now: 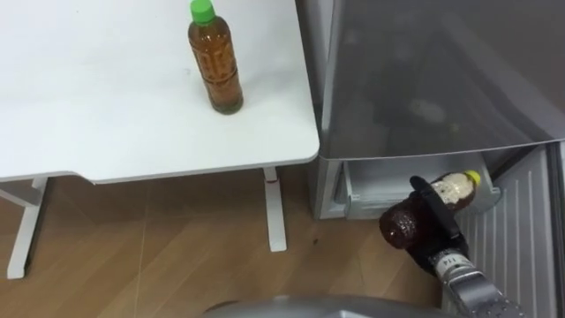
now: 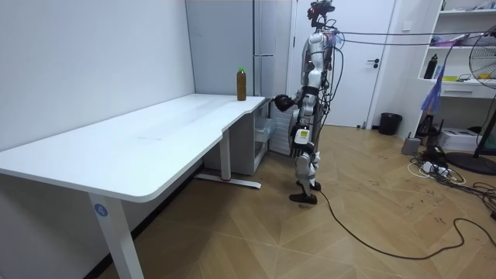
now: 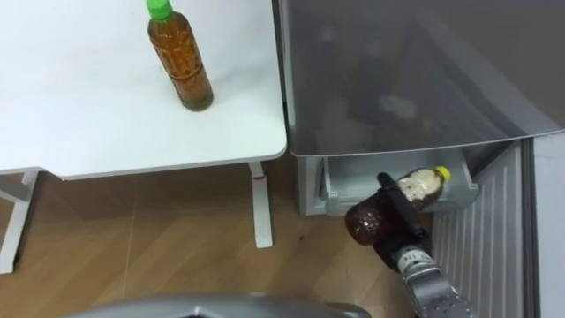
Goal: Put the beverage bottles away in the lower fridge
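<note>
At two o'clock in the eye views stands the grey fridge (image 1: 433, 79), its upper door a broad dull sheet. Its lower compartment (image 1: 371, 181) is open at four o'clock, showing a pale drawer. Toward ten o'clock spreads the white table (image 1: 106, 106), whose edge runs just beside the fridge wall, with wood floor below it.

The room view has the robot standing upright on the floor at the table's far end, facing the fridge. Its left hand (image 2: 301, 137) hangs low at its side.

The right hand (image 1: 439, 225) reaches in from five o'clock, over the front of the open drawer. Its dark fingers (image 1: 433, 201) are curled tight round the middle of a drink bottle (image 1: 402, 227), thumb side hidden. The bottle lies tilted across the palm: its dark base sticks out toward eight o'clock, and its yellow cap (image 1: 474, 177) points to two o'clock, above the drawer.

A second bottle (image 1: 216, 66) of amber drink stands upright on the table at eleven o'clock, near the fridge-side edge, topped by a green cap (image 1: 202, 11).
</note>
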Motion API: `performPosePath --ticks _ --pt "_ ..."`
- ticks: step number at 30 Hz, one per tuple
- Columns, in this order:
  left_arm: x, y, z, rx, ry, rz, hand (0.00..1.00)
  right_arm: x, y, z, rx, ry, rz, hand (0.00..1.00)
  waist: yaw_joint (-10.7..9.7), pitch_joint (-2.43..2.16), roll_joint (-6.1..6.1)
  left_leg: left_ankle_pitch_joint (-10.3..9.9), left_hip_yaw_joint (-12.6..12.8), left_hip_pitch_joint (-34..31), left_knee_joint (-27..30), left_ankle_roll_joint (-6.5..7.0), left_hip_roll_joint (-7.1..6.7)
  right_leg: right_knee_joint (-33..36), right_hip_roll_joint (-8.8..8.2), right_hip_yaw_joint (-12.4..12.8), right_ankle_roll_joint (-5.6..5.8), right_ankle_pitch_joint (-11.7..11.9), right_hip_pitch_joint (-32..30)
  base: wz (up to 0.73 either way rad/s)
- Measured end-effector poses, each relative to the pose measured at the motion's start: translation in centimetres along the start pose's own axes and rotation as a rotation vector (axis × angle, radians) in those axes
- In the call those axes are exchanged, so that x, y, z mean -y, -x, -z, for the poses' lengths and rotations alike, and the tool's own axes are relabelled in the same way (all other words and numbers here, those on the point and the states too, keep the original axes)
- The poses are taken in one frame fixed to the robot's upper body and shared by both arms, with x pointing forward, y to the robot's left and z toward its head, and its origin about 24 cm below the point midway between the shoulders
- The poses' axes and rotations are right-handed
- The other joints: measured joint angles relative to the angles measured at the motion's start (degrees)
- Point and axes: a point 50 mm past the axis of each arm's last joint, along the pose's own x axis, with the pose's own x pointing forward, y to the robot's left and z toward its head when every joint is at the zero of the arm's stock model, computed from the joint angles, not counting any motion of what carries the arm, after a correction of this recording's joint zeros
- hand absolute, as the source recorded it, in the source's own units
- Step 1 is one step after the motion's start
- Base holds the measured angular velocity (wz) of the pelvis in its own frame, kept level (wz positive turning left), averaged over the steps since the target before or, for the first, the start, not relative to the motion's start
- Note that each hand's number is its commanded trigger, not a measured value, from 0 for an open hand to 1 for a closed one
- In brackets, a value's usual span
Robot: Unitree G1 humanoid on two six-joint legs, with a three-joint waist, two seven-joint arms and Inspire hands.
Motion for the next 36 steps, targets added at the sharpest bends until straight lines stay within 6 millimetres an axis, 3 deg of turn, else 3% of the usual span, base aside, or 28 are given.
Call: performPosePath --ticks 9,15,24,28,31,36 --pt "-1.0 0.3 1.4 -0.038 -0.125 -0.022 0.00 0.4 0.0 -1.3 0.094 -0.091 0.098 1.00 0.0 0.09 0.16 0.0 -0.3 -0.2 0.7 0.00 -0.17 -0.2 -0.13 0.2 0.08 -0.1 0.7 0.01" --pt "-1.3 0.5 2.1 -0.085 -0.177 -0.025 0.00 0.5 -0.5 -2.0 0.127 -0.168 0.156 1.00 0.1 0.05 0.08 0.0 -2.3 -2.4 2.4 0.08 -0.76 -0.1 -0.26 -1.3 0.16 -0.2 -0.3 0.18" --pt "-0.3 0.2 0.8 -0.089 -0.271 0.008 0.00 -4.9 -3.8 -3.8 0.141 -0.238 0.091 1.00 -0.6 -0.08 0.68 0.5 -3.8 -8.0 3.7 0.22 -0.94 1.0 -0.13 -2.5 -0.22 0.1 -4.6 0.11" --pt "0.3 0.1 -0.1 -0.068 -0.280 0.031 0.00 -5.8 -4.4 -4.4 0.153 -0.252 0.084 1.00 -0.5 -0.13 1.13 1.2 -3.8 -11.3 4.1 0.35 -0.93 2.2 -0.31 -3.0 -0.36 0.3 -8.4 0.00" --pt "0.6 -0.1 -1.6 -0.046 -0.324 0.041 0.00 -6.8 -5.0 -5.0 0.160 -0.252 0.098 1.00 -0.1 0.45 0.89 2.3 -4.7 -13.8 4.0 0.31 -0.89 2.9 -0.75 -3.4 -0.64 0.8 -10.9 0.09" --pt "1.1 -0.2 -2.9 -0.028 -0.343 0.055 0.00 -8.1 -5.5 -6.2 0.181 -0.278 0.091 1.00 0.1 0.93 1.31 3.8 -5.4 -18.7 4.5 0.32 -0.92 4.1 -1.10 -4.6 -0.94 1.4 -15.6 0.15"
